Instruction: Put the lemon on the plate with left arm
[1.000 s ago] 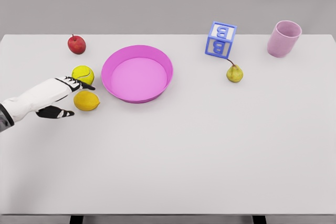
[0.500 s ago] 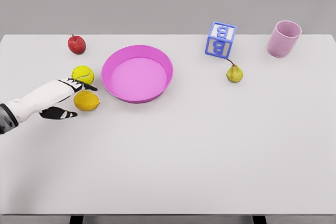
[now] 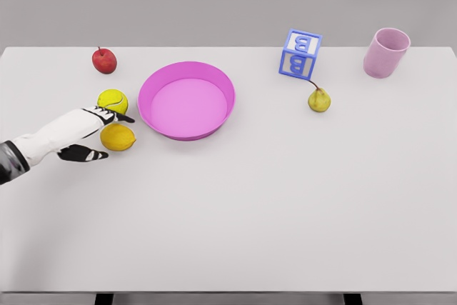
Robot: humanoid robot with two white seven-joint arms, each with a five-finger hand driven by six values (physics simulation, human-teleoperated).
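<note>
My left robot hand (image 3: 86,133), fingers spread, brackets the yellow lemon (image 3: 118,137) without gripping; the round pink plate (image 3: 150,116) awaits it.

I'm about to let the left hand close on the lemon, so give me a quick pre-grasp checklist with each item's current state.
1. Left hand at the lemon: ok, fingers either side.
2. Lemon gripped: not ok, fingers open.
3. Tennis ball clear of the fingers: not ok, an upper fingertip lies at its edge.
4. Plate empty: ok.
5. Lemon-to-plate path free: ok, plate just right of it.
6. Contact with lemon: cannot tell.
</note>
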